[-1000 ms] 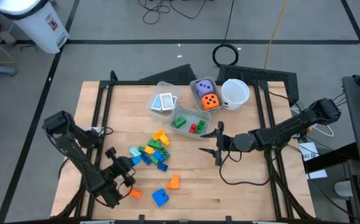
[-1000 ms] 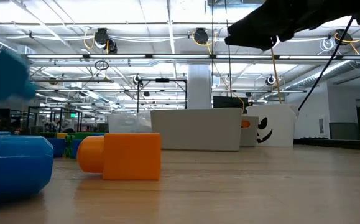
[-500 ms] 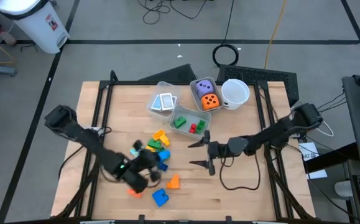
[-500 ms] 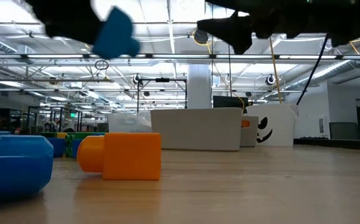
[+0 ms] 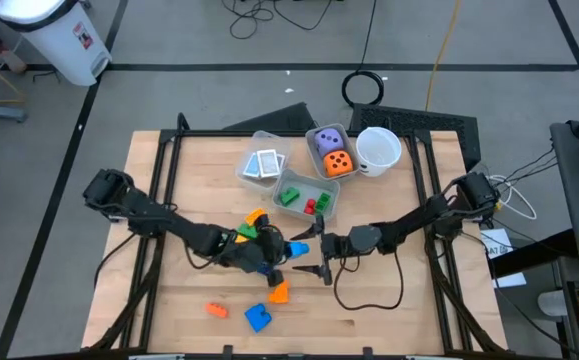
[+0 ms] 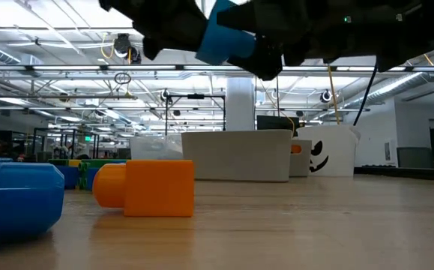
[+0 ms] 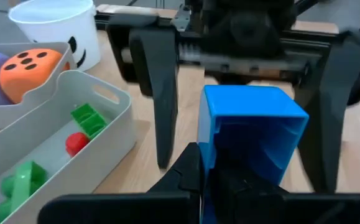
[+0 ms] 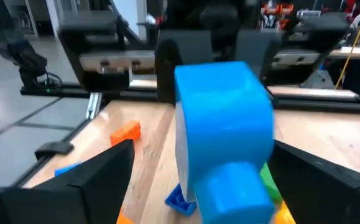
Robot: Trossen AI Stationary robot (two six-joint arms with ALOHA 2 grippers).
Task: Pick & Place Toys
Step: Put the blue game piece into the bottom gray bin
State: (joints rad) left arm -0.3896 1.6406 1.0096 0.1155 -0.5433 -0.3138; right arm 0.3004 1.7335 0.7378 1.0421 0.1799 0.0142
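Note:
My left gripper [image 5: 269, 255] is shut on a blue block [image 7: 254, 124] above the middle of the table. The block also shows in the right wrist view [image 8: 223, 130] and high in the low view [image 6: 224, 37]. My right gripper [image 5: 309, 252] faces it from the table's right. It is open, with one finger on either side of the block's free end [image 8: 226, 180], and I see no touch. Loose coloured blocks [image 5: 249, 235] lie on the table under the left arm. My left gripper pinches the blue block between its two fingers at the end nearest the wrist [image 7: 220, 158]. The fingers [image 7: 183, 174] lie about level and point toward the table's right. The block is lifted clear of the table, and its free end sticks out toward my right gripper.
At the far middle stand three bins: one with cards [image 5: 262, 165], one with a purple and an orange die [image 5: 329, 150], one with green and red blocks [image 5: 304, 195]. A white cup [image 5: 377, 148] stands beside them. An orange block [image 5: 278, 292] and a blue block [image 5: 257, 318] lie near the front.
My left gripper has carried the blue block up and toward the table's right, away from the near left. My right gripper has gone toward the table's left and stayed open. The two now face each other over the middle of the table.

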